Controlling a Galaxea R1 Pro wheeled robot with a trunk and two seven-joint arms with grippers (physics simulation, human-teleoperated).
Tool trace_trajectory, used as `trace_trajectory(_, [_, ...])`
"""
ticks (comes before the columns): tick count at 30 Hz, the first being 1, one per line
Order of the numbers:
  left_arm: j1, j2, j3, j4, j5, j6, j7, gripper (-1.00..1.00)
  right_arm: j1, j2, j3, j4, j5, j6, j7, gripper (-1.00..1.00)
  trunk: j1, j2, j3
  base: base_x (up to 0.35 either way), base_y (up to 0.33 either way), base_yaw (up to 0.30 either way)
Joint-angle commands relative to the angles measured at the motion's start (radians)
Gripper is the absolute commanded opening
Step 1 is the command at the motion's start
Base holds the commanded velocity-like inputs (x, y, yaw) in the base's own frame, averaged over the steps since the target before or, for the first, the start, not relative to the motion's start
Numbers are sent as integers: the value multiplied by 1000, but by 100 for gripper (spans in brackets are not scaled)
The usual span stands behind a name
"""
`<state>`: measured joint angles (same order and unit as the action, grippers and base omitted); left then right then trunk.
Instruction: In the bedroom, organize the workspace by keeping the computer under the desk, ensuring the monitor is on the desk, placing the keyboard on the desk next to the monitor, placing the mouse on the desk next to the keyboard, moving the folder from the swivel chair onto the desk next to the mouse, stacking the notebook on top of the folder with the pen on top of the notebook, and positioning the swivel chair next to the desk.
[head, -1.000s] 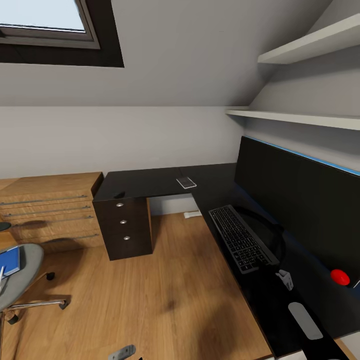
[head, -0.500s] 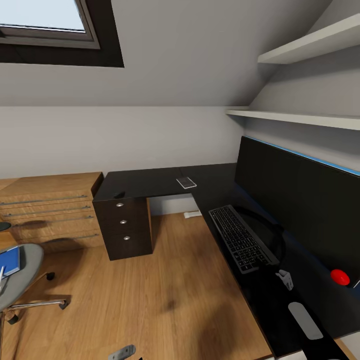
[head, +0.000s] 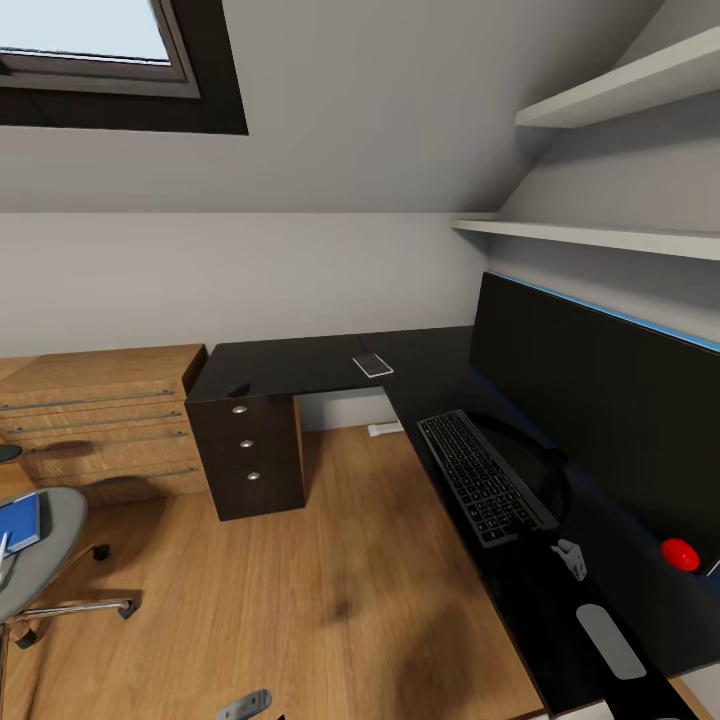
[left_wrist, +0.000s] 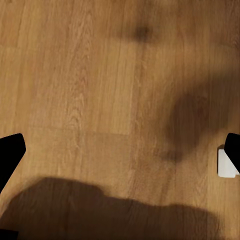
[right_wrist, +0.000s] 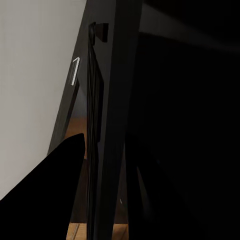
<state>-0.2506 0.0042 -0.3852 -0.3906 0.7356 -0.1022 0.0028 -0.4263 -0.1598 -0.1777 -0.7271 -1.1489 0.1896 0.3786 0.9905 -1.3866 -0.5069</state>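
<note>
1. Head view: I see the desk (head: 300, 365) with the monitor (head: 600, 400) along its right wing and the keyboard (head: 485, 475) lying in front of it, near the front edge. A small dark shape near the desk's left corner, over the drawer unit (head: 250, 455), may be the mouse (head: 238, 389); a thin book-like thing (head: 372, 365) lies at the inner corner, probably the notebook. The folder (head: 20, 522) rests on the swivel chair (head: 35, 560), cut off at the frame's left edge. I judge handling the keyboard with the right gripper is the step in hand; next I must shift it on the desk.
2. Left wrist view: the left gripper (left_wrist: 120, 150) is spread wide and empty over the floor (left_wrist: 100, 75).
3. Right wrist view: dark shapes close to the desk edge; I cannot tell the right gripper's state.
</note>
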Motion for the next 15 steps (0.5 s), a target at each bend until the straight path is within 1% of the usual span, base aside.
trace_trajectory(1, [-1,0,-6,1,8,-5,0,100,0,0,1,3,3,8,-48,100,0,0,-1,0,0,0])
trace_trajectory(15, [-1,2,-6,1,8,-6,0,100,0,-1,0,3,3,8,-47,100,0,0,-1,0,0,0])
